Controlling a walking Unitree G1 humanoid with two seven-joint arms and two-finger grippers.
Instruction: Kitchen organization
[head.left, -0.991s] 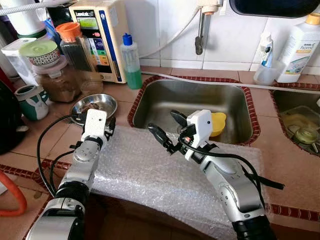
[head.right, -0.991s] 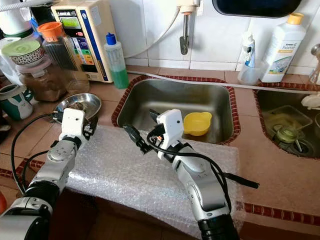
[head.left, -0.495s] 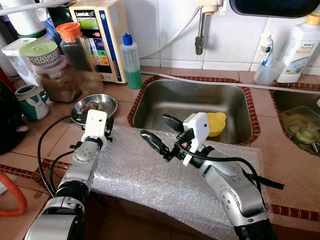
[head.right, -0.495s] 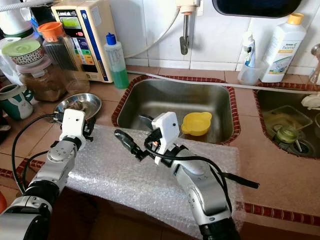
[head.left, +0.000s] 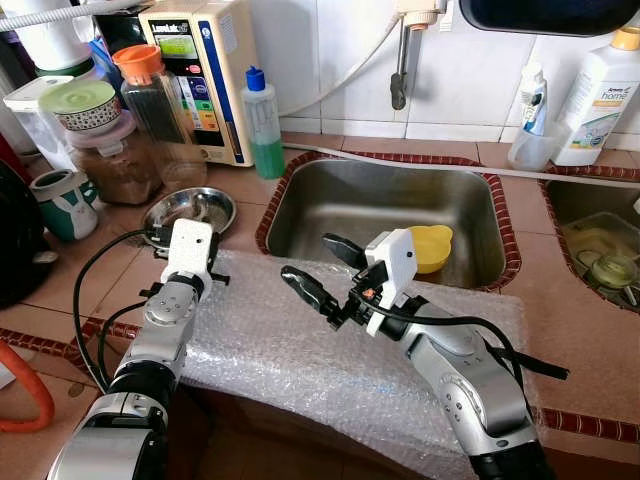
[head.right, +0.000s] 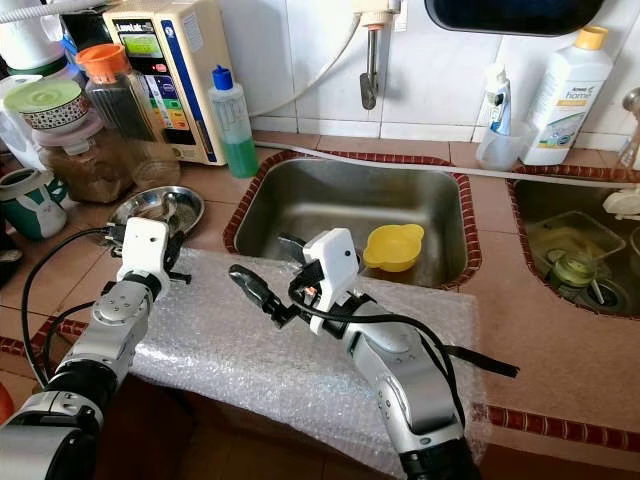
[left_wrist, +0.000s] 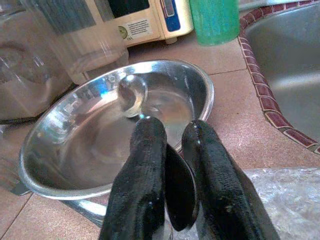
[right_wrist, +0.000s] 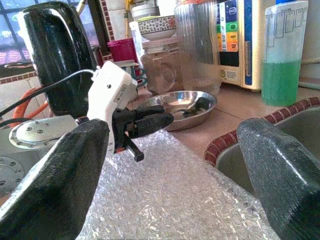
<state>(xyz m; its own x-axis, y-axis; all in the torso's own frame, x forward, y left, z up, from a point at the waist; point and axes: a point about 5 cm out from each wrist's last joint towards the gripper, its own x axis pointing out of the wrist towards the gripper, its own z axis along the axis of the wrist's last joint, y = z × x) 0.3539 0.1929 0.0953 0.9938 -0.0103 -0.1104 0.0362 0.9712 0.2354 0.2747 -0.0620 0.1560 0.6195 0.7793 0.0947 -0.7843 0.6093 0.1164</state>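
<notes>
The left tool (left_wrist: 170, 165) pinched a thin, slippery spoon (left_wrist: 177, 187) at the steel bowl's (left_wrist: 60, 165) six-o'clock rim; the right tool (head.left: 325, 270) was spread.

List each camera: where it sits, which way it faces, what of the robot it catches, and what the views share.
Left eye view: on the head, looking forward and down at the counter; both silver arms show, over the bubble wrap before the sink.
Right eye view: the head's other eye, same scene.
Left wrist view: on the left wrist, along the left gripper, whose fingers pinch a spoon at the steel bowl.
Right wrist view: on the right wrist, between the open right gripper fingers, toward the left gripper.
Shared: every view catches the steel bowl.
</notes>
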